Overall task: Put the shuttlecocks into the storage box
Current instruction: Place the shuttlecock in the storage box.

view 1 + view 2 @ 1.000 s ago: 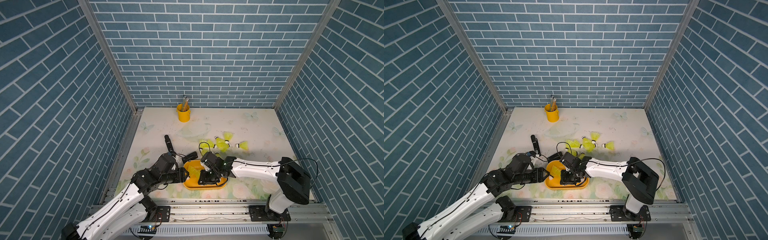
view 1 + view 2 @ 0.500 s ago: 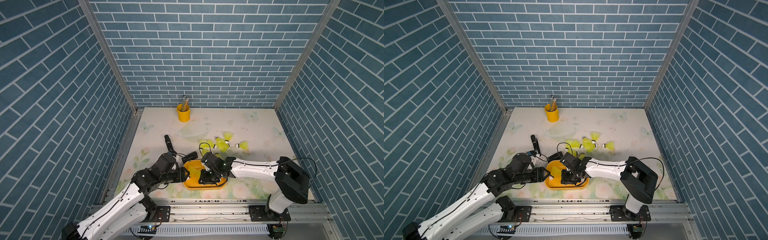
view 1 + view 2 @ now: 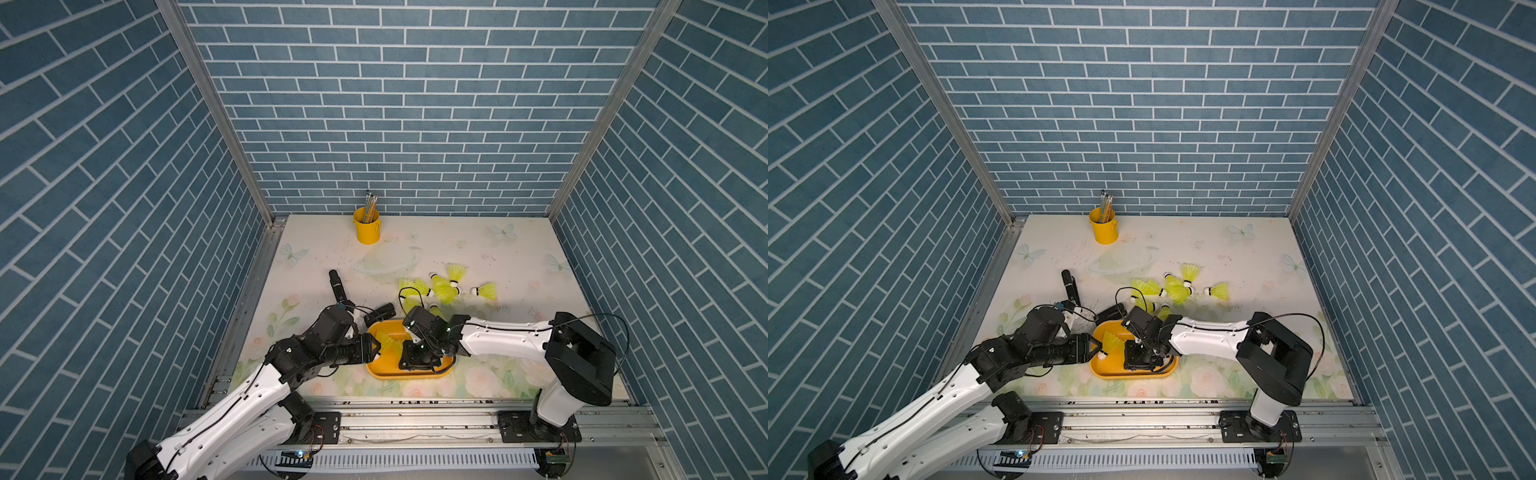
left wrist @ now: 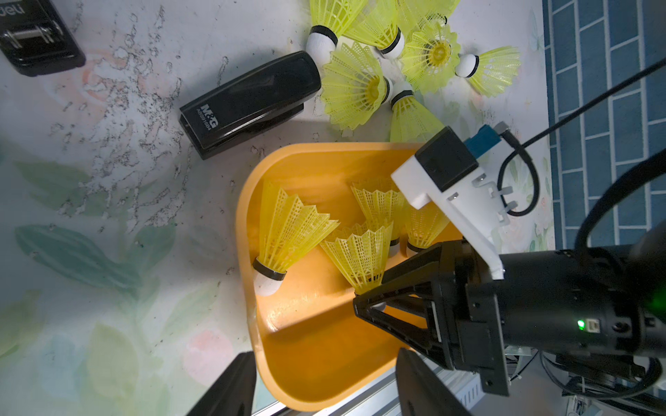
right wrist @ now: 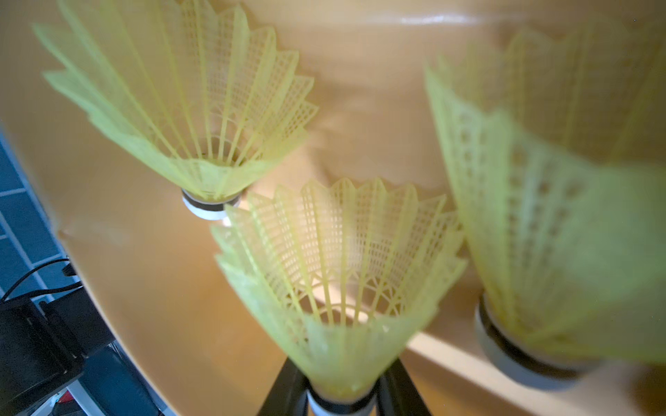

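The storage box [image 3: 415, 376], a shallow orange tray, sits near the front rail. My left gripper [image 4: 324, 354] is part open and empty, above the left end of the storage box [image 4: 310, 374]. My right gripper [image 5: 340, 399] is shut on a shuttlecock [image 5: 338, 273]. It grips the white tip, with the skirt pointing away, low inside the box. Several shuttlecocks [image 4: 288, 230] lie in the tray. Several more shuttlecocks [image 3: 444, 286] lie in a cluster on the table behind the box. In both top views the two grippers [image 3: 376, 345] [image 3: 1138, 357] face each other over the tray.
A black stapler [image 4: 252, 101] lies just behind the tray's left end. Another black tool [image 3: 337, 286] lies farther back on the left. A yellow bucket with pencils [image 3: 365, 226] stands at the back wall. The metal front rail [image 3: 415, 415] runs close along the tray.
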`<state>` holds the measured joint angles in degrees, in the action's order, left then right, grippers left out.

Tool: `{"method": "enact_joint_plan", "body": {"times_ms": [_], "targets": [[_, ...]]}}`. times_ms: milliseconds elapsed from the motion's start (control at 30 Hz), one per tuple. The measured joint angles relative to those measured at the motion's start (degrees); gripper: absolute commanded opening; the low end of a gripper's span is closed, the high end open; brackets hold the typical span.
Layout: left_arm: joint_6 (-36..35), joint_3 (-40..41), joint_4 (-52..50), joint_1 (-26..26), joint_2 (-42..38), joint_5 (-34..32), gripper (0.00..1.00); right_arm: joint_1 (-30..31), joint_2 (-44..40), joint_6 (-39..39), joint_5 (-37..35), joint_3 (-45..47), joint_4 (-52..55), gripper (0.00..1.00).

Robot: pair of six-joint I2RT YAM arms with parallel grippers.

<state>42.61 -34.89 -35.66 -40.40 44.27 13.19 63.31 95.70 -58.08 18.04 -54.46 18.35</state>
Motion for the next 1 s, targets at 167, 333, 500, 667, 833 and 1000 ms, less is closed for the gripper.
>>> {"method": "enact_joint_plan", "body": {"times_ms": [167,333,500,667,833,1000], "targets": [[0.0,0.0,0.5,0.0,0.0,0.2,0.68,0.0,0.0,-0.1,0.0,0.0,-0.3,0.37],[0.0,0.0,0.7,0.0,0.3,0.6,0.68,0.0,0.0,-0.1,0.1,0.0,-0.4,0.4],[0.0,0.0,0.9,0.0,0.4,1.0,0.68,0.0,0.0,-0.1,0.2,0.0,-0.4,0.4],[0.0,0.0,0.9,0.0,0.4,1.0,0.68,-0.1,0.0,-0.1,0.2,0.0,-0.4,0.4],[0.0,0.2,1.2,0.0,0.4,1.0,0.68,-0.1,0.0,-0.1,0.2,-0.3,-0.4,0.4],[0.0,0.2,1.2,0.0,0.4,1.0,0.68,-0.1,0.5,-0.1,0.3,-0.7,-0.6,0.41]]}}
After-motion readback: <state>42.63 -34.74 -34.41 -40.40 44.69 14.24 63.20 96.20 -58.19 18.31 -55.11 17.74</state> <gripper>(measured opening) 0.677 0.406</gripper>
